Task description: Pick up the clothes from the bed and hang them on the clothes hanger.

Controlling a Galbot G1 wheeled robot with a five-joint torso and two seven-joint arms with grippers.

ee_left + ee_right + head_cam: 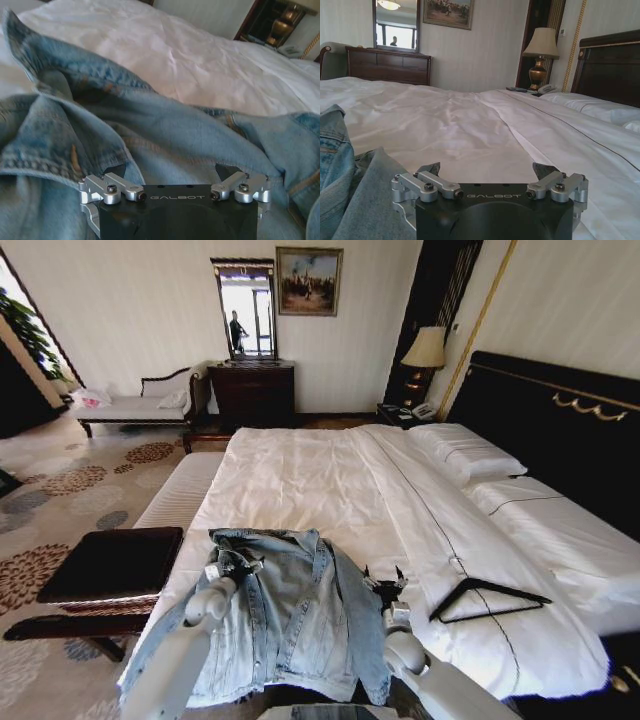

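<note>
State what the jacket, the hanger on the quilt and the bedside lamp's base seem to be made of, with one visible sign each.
Jacket: faded denim, visible seams.
Hanger: thin, matte black; metal or plastic, unclear.
Lamp base: probably brass, glossy golden.

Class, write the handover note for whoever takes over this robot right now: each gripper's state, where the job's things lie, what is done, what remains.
Left gripper: open, low over the denim jacket, near its collar.
Right gripper: open, at the jacket's right edge, holding nothing.
Jacket lies spread at the foot of the bed. Clothes hanger lies flat on the quilt to the jacket's right, apart from it.
Done: both arms brought to the jacket.
Left: grasp the jacket, lift it, hang it on the hanger.
</note>
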